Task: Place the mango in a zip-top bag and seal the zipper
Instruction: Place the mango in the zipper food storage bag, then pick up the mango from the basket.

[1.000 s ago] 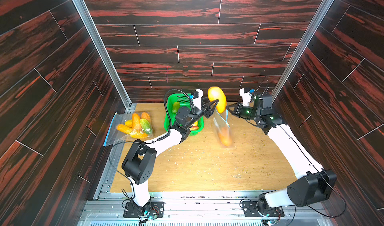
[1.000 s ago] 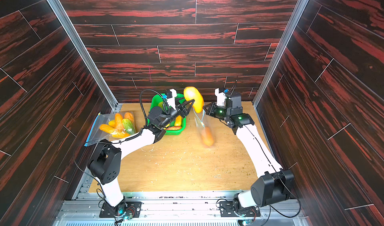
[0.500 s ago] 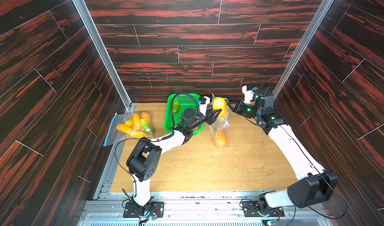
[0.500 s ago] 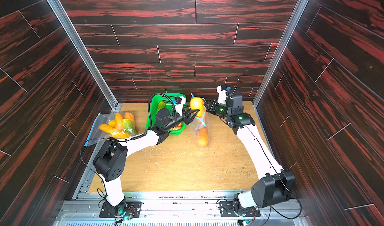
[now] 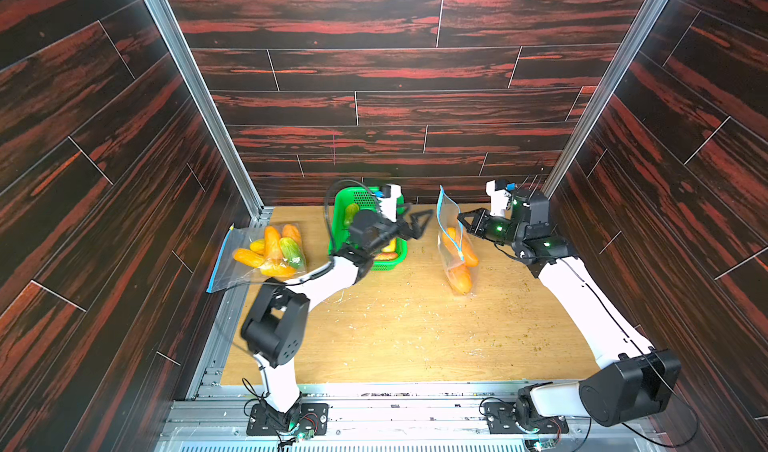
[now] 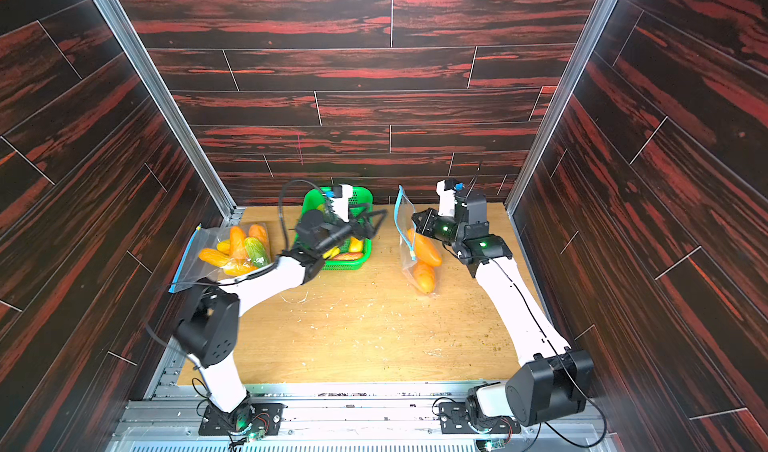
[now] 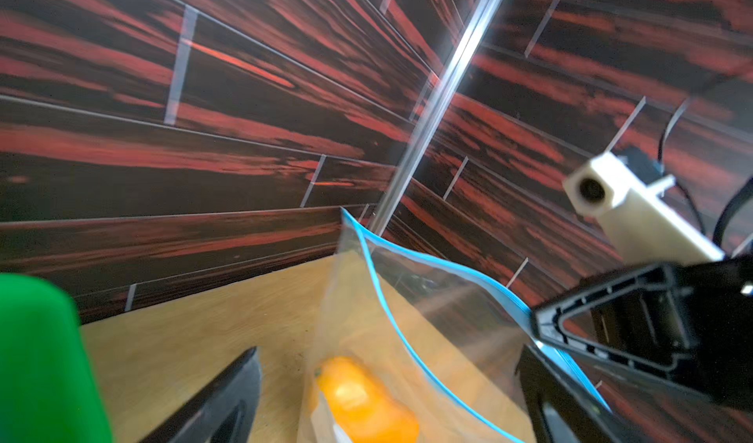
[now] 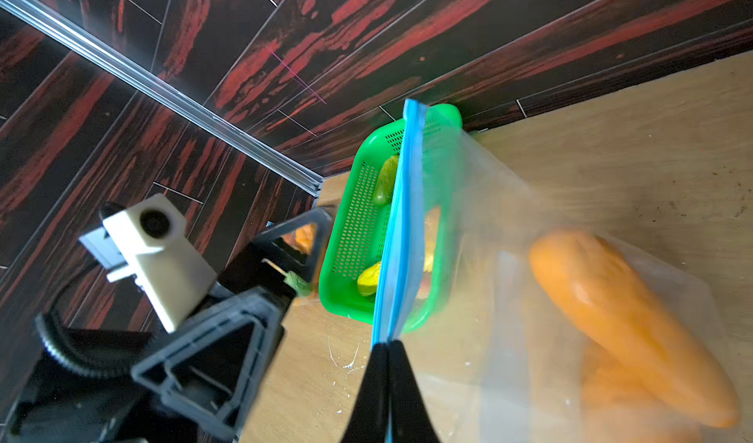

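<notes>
The right gripper was pinched shut on the bag's zipper. The mango lay inside, below its tips. The left gripper stood empty beside the bag, jaws apart.

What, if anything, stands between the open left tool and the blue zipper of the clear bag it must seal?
Nothing visible does. Only open space above the wooden table separates the left tool from the blue zipper of the clear plastic zip-top bag. The right tool pinches that zipper from the opposite side.
</notes>
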Motion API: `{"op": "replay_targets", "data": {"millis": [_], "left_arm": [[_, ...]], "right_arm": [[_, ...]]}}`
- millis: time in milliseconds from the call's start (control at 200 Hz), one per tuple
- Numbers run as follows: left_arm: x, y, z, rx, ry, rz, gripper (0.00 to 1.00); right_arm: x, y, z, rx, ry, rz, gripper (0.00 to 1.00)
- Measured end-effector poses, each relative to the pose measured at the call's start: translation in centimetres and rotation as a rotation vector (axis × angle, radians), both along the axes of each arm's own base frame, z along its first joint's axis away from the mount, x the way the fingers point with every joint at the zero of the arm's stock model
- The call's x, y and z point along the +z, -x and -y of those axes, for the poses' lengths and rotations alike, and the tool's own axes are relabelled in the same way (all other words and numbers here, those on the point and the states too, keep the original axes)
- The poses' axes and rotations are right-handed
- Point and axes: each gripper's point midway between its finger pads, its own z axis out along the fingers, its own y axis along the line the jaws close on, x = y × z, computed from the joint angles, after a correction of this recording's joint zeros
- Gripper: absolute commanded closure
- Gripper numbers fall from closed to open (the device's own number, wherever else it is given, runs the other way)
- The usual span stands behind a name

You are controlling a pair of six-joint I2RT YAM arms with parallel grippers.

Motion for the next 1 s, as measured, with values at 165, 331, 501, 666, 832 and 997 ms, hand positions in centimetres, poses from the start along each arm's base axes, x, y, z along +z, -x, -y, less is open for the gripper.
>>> {"op": "replay_targets", "data": {"millis": [165,331,501,666,832,997], "left_arm": [[1.7,0.6,-4.9,0.14,0.006,-0.066,0.0],[2.4,2.0,-7.5,0.246,-0.023,-0.1,0.0],[-0.1,0.8,-10.0,0.41,-0.106,-0.174,0.0],[-5.2,-1.6,-13.3,0.601,-0.214,-0.289,0.0],[-11.1,-3.6,-18.3,0.741,-0.305,-0.437,0.0],[-15.3,-5.2,-22.3,0.839,-0.425,-0.568,0.0]], "right_arm": [[0.3,0.0,0.2,0.009,0.016,0.03,1.0],[-0.2,0.3,0.3,0.016,0.027,0.046,1.0],[-0.8,0.3,0.9,0.018,0.033,0.04,1.0],[-0.5,0.9,1.4,0.019,0.052,0.053,1.0],[0.3,1.8,2.0,0.008,0.073,0.083,1.0],[-0.1,1.9,2.4,-0.002,0.086,0.075,1.0]]}}
